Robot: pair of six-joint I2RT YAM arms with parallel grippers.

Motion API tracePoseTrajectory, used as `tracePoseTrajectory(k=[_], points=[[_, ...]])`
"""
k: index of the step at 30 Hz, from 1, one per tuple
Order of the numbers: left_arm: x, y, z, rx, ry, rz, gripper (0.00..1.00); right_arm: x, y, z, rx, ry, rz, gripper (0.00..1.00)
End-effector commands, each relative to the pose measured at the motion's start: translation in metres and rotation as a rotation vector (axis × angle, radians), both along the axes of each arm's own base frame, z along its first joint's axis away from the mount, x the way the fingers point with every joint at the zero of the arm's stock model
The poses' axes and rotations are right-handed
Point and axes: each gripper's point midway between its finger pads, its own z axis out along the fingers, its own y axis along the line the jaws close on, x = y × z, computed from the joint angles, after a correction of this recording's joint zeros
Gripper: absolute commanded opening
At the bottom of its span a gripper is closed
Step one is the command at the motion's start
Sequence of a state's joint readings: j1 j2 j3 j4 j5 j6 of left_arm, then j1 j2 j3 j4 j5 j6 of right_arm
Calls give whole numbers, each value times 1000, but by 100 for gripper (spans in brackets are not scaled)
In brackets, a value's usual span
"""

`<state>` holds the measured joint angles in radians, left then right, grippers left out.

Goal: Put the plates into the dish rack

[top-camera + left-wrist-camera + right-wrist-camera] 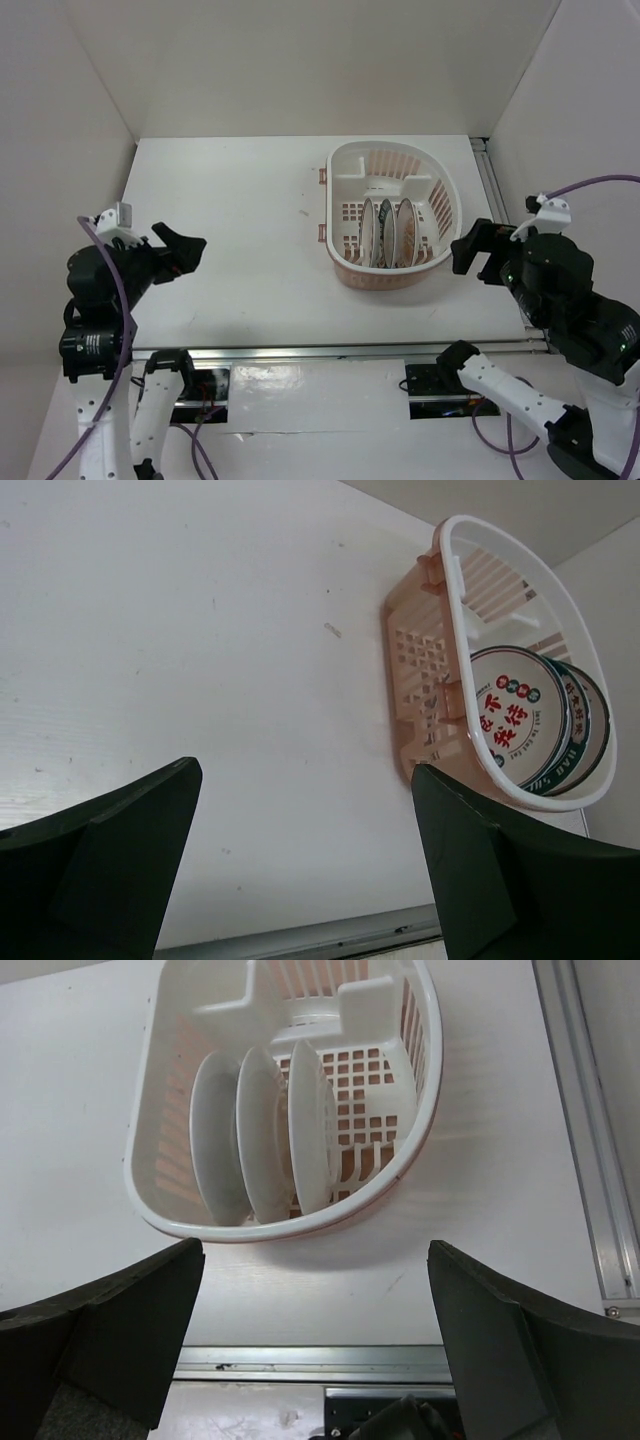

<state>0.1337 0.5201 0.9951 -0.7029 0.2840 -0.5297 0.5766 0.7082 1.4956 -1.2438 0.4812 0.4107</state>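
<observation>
Black left pincer [182, 250] and right pincer [476, 250] hang splayed, empty, seemingly raised, facing the dish rack [346, 214].

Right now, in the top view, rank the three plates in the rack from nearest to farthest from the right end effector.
1. Right plate, closest to the right end effector.
2. Middle plate, between the others.
3. Left plate, on the far side.

- Front plate [515, 718] in the dish rack [415, 670]: large red Chinese characters on the white centre, seen sideways and not surely legible.
- Lettering around its dark rim: too small to read.
</observation>
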Motion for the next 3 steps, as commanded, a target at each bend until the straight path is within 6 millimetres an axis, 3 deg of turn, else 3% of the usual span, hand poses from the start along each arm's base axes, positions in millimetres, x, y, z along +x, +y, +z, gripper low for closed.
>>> tracePoseTrajectory(k=[1,3], points=[[-7,1,2,26,1,-3,100,-9,-2,4,-9,-1,30,100],[-7,2,2,29,2,7,100,-9,-4,7,-5,-9,20,100]])
